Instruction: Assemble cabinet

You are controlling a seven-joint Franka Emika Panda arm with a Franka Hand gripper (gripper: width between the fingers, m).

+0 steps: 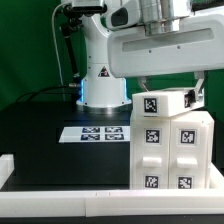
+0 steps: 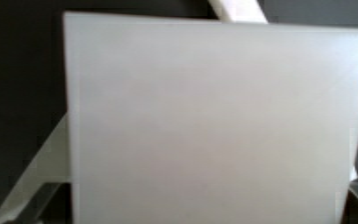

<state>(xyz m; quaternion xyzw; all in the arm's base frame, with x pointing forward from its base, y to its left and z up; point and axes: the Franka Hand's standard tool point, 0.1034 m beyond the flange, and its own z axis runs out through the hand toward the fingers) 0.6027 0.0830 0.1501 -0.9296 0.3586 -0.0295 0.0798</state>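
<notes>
The cabinet (image 1: 172, 150) is a large white box standing upright at the exterior view's right, with several black-and-white tags on its panelled front and one tilted tag on its top part. My gripper (image 1: 170, 92) reaches down over its top, one finger on each side, pressed against it. In the wrist view the cabinet's plain white face (image 2: 211, 110) fills almost the whole picture. The dark fingers (image 2: 30, 203) show only at its two edges, set wide apart around it. The gripper (image 2: 197, 205) looks shut on the cabinet.
The marker board (image 1: 95, 132) lies flat on the black table at the exterior view's left of the cabinet. The arm's white base (image 1: 103, 85) stands behind it. A low white rail (image 1: 60, 190) borders the table's front and left edges.
</notes>
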